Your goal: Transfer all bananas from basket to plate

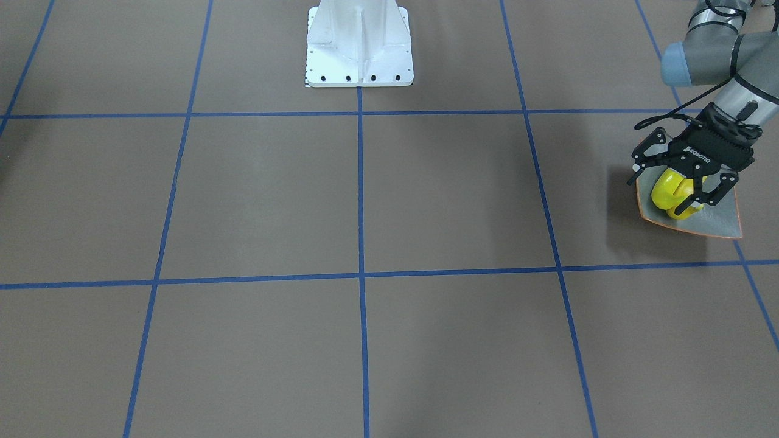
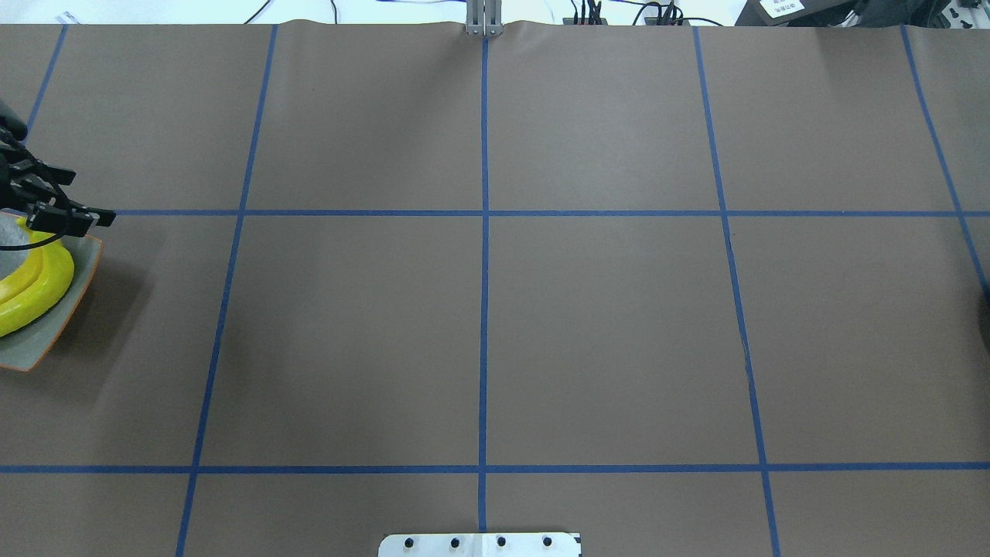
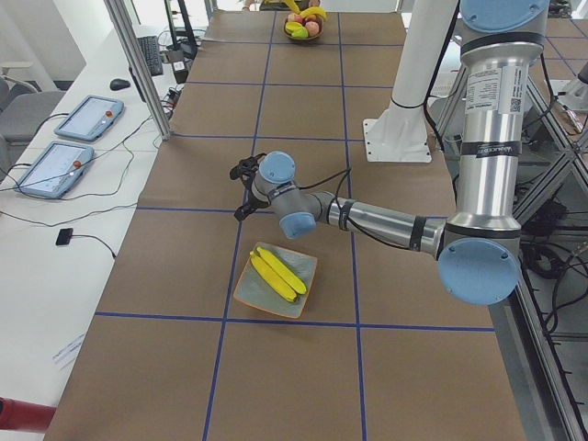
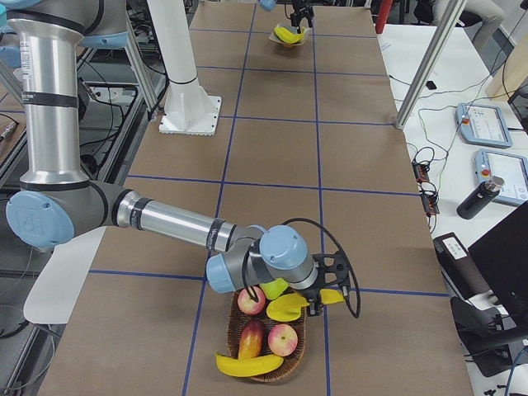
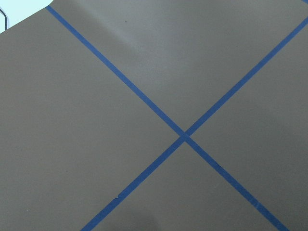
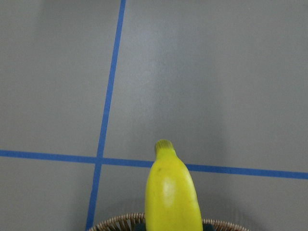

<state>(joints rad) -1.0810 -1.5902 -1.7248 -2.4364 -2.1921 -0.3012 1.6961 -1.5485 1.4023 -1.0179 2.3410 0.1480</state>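
Two yellow bananas (image 1: 669, 188) lie side by side in the grey, orange-rimmed plate (image 1: 712, 222) at the table's end on my left. My left gripper (image 1: 672, 192) hovers open just over the plate's far edge, holding nothing. From overhead, the bananas (image 2: 39, 286), plate (image 2: 46, 340) and left gripper (image 2: 81, 199) sit at the left edge. At the other end, my right gripper (image 4: 326, 290) is shut on a banana (image 4: 290, 308) just above the wicker basket (image 4: 232, 330). That banana (image 6: 171, 192) juts out over the basket rim (image 6: 110, 224). Another banana (image 4: 247, 363) lies in the basket.
The basket also holds red apples (image 4: 283, 338) and other fruit. The white robot pedestal (image 1: 359, 42) stands mid-table at the robot's side. Tablets (image 3: 83, 118) and cables lie on a side bench, and a bottle (image 4: 472, 198) stands beside the table.
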